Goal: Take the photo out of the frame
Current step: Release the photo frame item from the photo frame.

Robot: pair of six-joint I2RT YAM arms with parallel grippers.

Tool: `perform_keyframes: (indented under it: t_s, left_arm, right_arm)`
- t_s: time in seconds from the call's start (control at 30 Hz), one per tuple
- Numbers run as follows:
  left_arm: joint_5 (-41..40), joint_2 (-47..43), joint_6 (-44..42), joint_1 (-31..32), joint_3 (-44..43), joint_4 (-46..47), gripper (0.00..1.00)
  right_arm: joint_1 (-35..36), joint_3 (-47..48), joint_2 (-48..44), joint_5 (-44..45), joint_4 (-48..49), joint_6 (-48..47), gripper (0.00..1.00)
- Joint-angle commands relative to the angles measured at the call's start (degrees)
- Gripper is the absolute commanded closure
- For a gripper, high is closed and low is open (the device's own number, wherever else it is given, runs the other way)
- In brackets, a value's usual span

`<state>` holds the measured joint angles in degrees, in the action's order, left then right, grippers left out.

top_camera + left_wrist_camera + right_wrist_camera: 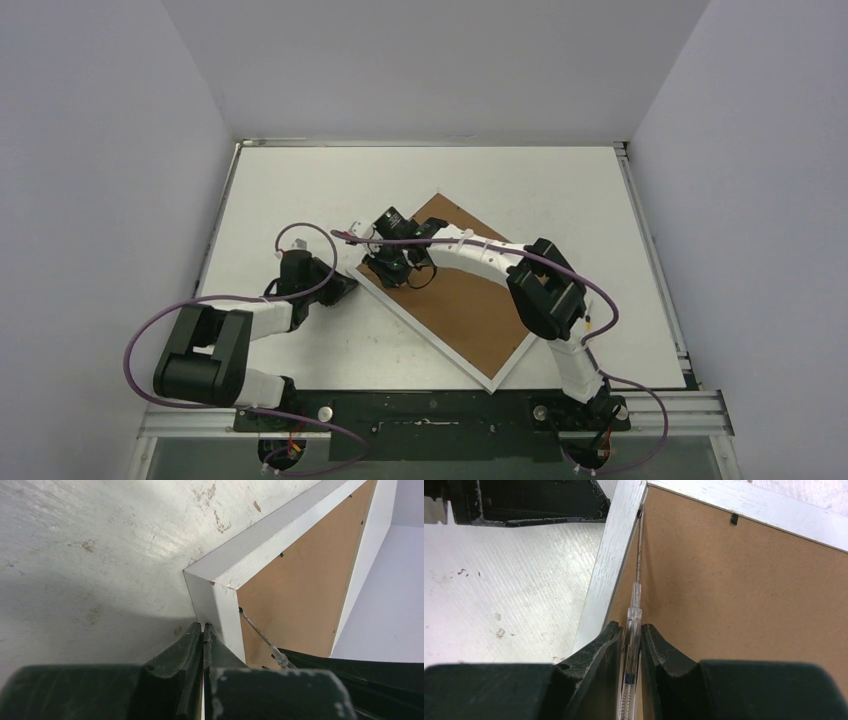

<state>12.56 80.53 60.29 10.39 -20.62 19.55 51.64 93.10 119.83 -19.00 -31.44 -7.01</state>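
Note:
The frame (430, 335) lies face down on the table, its brown backing board (470, 310) up; the photo is hidden under it. My right gripper (631, 627) is shut on a clear-handled screwdriver (635, 600), whose thin shaft runs along the inner edge of the white border (609, 575) to a small black tab at the corner. My left gripper (204, 626) is shut with nothing in it, its tips against the outer side of the frame (220, 605) just below that corner. In the top view both grippers, left (345, 285) and right (395, 262), meet at the frame's left corner.
Another black tab (734, 518) sits on the backing along the adjoining border. Scuffed white tabletop (100, 555) spreads left of the frame. Grey walls enclose the table on three sides. Purple cables (150, 340) loop beside the arms.

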Motion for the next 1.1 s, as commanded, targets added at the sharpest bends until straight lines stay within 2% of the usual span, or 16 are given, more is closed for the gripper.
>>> perform_keyframes:
  t_s: [0.0, 0.67, 1.07]
  left_arm:
    - [1.15, 1.00, -0.70, 0.06, -3.23, 3.66, 1.00]
    - [2.25, 3.31, -0.26, 0.24, -4.65, 4.89, 1.00]
    - [2.27, 3.32, -0.17, 0.33, -4.69, 4.79, 1.00]
  right_arm:
    - [4.60, 2.69, 0.05, -4.64, 2.32, -4.27, 0.95]
    - [13.43, 0.12, -2.87, -3.27, 5.05, -14.87, 0.95]
    - [14.08, -0.44, -3.71, -3.67, 4.74, -17.62, 0.95]
